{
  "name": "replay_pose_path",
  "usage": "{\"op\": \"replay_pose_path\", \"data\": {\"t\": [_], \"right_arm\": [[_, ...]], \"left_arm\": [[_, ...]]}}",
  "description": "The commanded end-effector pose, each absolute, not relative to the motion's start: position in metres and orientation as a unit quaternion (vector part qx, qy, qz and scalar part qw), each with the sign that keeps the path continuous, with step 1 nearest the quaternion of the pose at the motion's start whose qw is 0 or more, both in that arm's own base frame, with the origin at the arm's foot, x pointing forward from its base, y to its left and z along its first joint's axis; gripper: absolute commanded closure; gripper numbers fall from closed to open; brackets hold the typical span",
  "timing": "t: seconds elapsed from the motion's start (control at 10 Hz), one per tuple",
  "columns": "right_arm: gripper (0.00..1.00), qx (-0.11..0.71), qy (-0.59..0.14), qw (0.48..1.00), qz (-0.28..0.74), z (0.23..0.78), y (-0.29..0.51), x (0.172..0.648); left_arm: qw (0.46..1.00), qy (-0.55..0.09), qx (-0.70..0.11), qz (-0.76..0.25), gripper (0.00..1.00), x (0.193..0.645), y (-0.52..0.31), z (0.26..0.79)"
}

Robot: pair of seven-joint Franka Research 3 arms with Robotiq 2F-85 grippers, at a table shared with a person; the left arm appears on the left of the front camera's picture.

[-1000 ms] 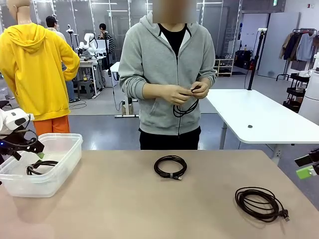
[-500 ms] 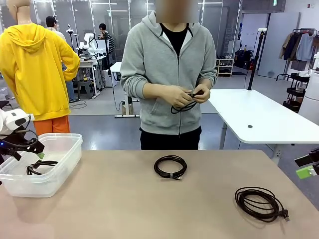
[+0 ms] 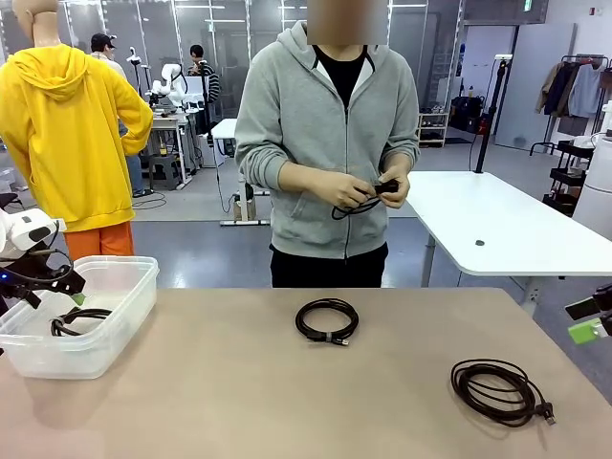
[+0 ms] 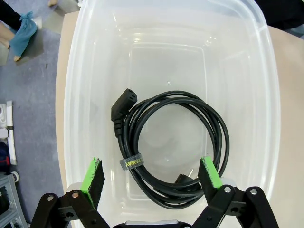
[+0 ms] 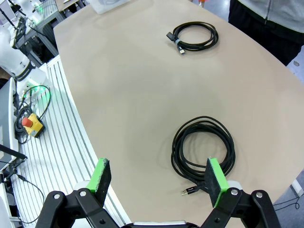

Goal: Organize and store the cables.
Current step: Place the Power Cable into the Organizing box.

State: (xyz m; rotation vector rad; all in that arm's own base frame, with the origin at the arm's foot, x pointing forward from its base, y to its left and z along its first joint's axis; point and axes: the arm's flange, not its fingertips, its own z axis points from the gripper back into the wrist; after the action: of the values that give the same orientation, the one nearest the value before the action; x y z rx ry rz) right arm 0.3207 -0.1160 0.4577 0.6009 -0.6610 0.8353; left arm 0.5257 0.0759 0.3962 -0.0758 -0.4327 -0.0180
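One coiled black cable (image 3: pixel 79 320) (image 4: pixel 173 145) lies in the clear plastic bin (image 3: pixel 120 316) (image 4: pixel 71 95) at the table's left. My left gripper (image 3: pixel 53 280) (image 4: pixel 151 175) hangs open just above that bin, empty. A second coiled cable (image 3: pixel 327 320) (image 5: pixel 194 36) lies at the table's middle. A third, larger coil (image 3: pixel 498 390) (image 5: pixel 203 147) lies at the front right. My right gripper (image 3: pixel 591 320) (image 5: pixel 157 179) is open at the right edge, above and apart from that coil. The person's hands (image 3: pixel 368 189) hold and wind another cable (image 3: pixel 359 204) at waist height.
The tan tabletop (image 3: pixel 239 392) has free room between the bin and the two loose coils. In the right wrist view a white slatted rail (image 5: pixel 57 142) with a red stop button (image 5: pixel 29 122) runs beside the table's edge.
The person's hands have drawn the hanging loop of their cable up into a tighter bundle. Neither arm has moved.
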Motion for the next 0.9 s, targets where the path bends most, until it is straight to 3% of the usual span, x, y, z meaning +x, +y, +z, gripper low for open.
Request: {"op": "replay_pose_path", "data": {"t": [0.0, 0.3, 0.8], "right_arm": [[0.0, 0.287, -0.313, 0.816, 0.392, 0.459, -0.116, 0.322], [0.0, 0.287, -0.313, 0.816, 0.392, 0.459, -0.116, 0.322], [0.0, 0.287, -0.313, 0.816, 0.392, 0.459, -0.116, 0.322]], "left_arm": [[0.976, -0.216, -0.037, -0.006, 0.0, 0.527, 0.078, 0.395], [0.976, -0.215, -0.038, -0.009, 0.0, 0.526, 0.076, 0.396], [0.957, -0.247, -0.12, -0.096, 0.0, 0.454, 0.075, 0.505]]}}
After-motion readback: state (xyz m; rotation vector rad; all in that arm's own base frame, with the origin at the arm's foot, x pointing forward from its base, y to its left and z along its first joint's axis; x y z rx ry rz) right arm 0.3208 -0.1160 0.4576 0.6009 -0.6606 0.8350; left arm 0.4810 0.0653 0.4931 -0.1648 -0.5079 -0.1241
